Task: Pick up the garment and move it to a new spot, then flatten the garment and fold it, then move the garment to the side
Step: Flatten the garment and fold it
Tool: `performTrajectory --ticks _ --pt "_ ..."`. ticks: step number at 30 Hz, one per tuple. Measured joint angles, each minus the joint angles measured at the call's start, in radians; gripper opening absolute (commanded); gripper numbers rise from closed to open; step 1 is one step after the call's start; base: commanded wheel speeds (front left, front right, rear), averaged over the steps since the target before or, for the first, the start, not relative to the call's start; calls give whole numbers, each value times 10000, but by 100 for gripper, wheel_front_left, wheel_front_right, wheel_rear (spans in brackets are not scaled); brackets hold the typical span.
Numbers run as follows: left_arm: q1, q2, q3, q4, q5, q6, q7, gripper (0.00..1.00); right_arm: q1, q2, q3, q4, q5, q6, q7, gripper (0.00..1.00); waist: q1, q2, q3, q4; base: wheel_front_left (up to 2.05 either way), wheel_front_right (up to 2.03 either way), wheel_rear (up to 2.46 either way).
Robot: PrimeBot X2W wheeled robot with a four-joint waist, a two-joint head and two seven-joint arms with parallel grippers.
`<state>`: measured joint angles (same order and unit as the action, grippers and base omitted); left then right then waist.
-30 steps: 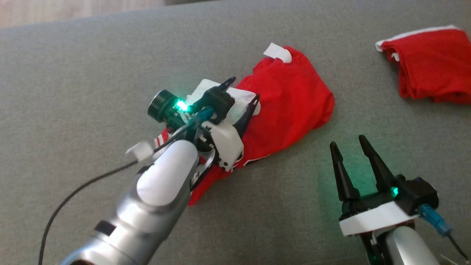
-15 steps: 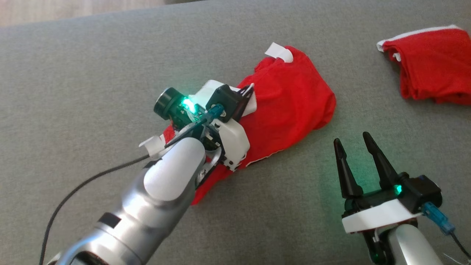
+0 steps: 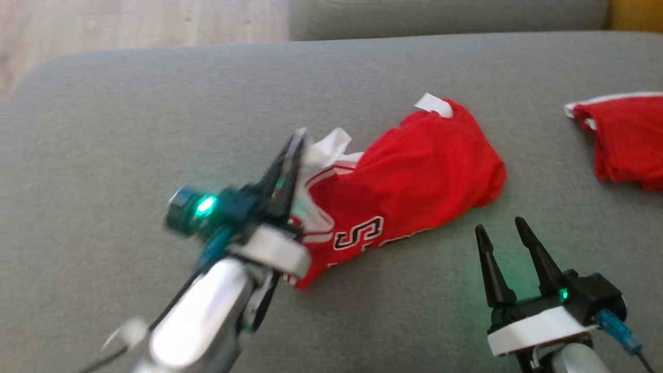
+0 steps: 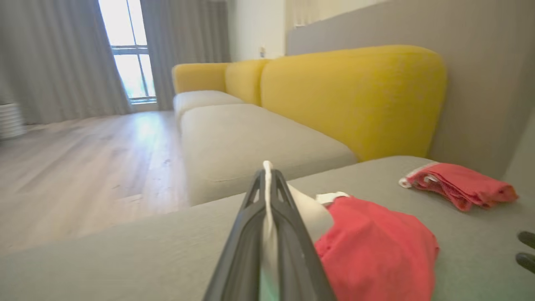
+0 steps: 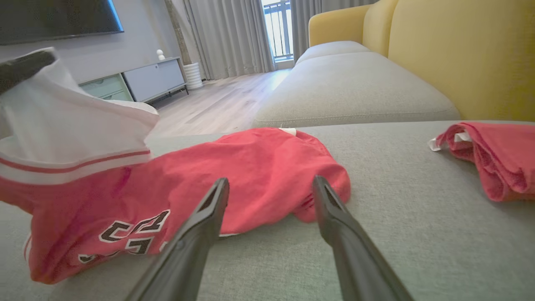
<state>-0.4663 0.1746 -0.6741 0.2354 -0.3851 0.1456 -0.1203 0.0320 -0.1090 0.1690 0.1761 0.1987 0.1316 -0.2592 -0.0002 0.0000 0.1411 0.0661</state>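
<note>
While the pick-up is looking like the step in hand, head view, left gripper [image 3: 295, 147]: clenched on the garment's white trim [image 3: 329, 145], holding that left end up off the grey cushion [image 3: 129, 129]; blur is smearing the arm.
Head view, garment [image 3: 414, 176]: red jersey, bunched, lying mid-cushion; its far-right bulk is resting on the cushion, and lettering is showing near the left gripper.
Head view, right gripper [image 3: 500, 225]: released, fingers spread, hovering just near-right of the garment, touching nothing.
Head view, second red garment [image 3: 627, 140]: sitting far right, well apart.
Left wrist view, grip: both fingers are pressing together with a white strip of cloth running between them to the tips; the red bulk is lying just right of them.
Left wrist view, surroundings: yellow backrest [image 4: 351, 92] is standing beyond the cushion.
Right wrist view, own fingers: standing apart, pointing at the garment's near edge, nothing between them.
Right wrist view, white trim: hanging raised at left under a dark fingertip; the red body is trailing down to the cushion.
Doing it well (judgement): the pinch is catching thin trim only, so going slow and getting the trailing end clearing the cushion; dragging is risking more bunching; staying apart from the second red garment.
</note>
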Motion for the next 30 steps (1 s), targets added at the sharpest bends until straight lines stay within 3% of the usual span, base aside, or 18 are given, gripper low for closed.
performTrajectory --ticks 5,11,21,26,30 --pt "1956 675 1145 -1586 -890 746 -495 0 -86 -288 -13 234 190 0 0 100 -1 0 -140 589 0 0 0" --pt "3079 959 2027 -2117 -1714 941 -773 0 -1287 -1060 104 1202 629 0 67 100 0 0 2 1008 0 0 0" --pt "3279 966 2566 -1875 -2341 895 -936 0 -4985 -3020 895 2692 2470 0 3110 100 3 0 936 1470 0 0 0" --pt "3196 895 2529 -1634 -2341 709 -1011 0 -6097 -3555 1601 3358 3889 0 4558 100 4 0 1380 1754 0 0 0" --pt "2838 713 2468 -1411 -2314 560 -1026 0 -6455 -3862 2207 3697 4702 0 4970 100 3 0 1618 2050 0 0 0"
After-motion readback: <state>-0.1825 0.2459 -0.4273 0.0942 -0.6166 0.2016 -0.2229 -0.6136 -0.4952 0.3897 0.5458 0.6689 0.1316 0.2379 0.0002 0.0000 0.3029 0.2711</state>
